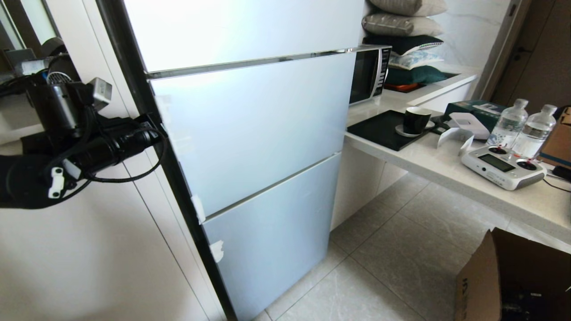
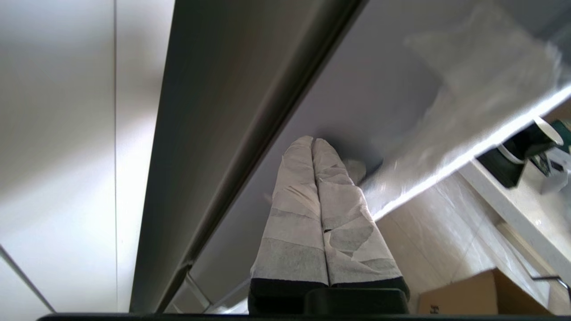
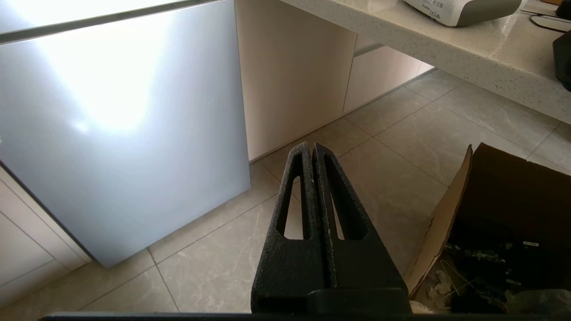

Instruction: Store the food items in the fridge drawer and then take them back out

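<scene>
My left gripper pressing together against the fridge door panel — right gripper hanging closed over the floor, holding nothing.

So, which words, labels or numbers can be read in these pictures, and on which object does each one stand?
No text can be read with certainty.
cardboard box: dark print on its side, blurred and cut off.
microwave: marks on the control panel, too small.
white controller: its screen, too small.
green box: pale label on top, too small.
</scene>
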Motion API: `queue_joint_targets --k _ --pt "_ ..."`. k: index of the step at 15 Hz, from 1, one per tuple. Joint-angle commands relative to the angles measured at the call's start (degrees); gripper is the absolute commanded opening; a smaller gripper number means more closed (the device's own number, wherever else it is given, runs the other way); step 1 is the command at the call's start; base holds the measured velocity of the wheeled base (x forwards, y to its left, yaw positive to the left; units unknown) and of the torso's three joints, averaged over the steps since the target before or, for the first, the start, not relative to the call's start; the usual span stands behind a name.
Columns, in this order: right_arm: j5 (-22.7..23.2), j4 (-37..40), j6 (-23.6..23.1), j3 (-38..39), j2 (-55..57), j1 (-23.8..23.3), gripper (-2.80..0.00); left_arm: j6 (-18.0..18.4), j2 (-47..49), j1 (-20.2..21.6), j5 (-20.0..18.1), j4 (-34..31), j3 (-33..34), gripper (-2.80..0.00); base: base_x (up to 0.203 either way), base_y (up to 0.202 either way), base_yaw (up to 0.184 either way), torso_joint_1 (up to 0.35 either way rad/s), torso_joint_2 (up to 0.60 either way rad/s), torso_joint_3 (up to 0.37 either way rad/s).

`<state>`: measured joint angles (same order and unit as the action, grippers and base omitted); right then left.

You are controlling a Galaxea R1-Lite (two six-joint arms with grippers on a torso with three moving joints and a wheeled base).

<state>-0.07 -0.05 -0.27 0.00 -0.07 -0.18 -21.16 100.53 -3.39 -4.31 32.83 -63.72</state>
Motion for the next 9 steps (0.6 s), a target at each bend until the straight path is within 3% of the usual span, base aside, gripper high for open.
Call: queue_joint_targets --k 1,3,9 --pt "-0.01 -0.04 -0.08 0.0 -0.01 0.01 -2.8 -0.13 -1.07 -0.04 -1.0 0.13 1.16 -2.8 0.0 0.0 0.0 0.0 0.0 0.0" --pt "-0.01 -0.04 0.01 0.0 -0.01 0.01 -2.8 -0.11 -2.27 -0.48 -2.98 0.13 2.54 -2.8 0.0 0.0 0.0 0.0 0.0 0.0" --pt "-0.01 -0.04 -0.08 0.0 -0.01 0.01 -2.8 0.13 -2.04 -1.32 -3.0 0.27 2.82 -2.8 0.0 0.0 0.0 0.0 0.0 0.0"
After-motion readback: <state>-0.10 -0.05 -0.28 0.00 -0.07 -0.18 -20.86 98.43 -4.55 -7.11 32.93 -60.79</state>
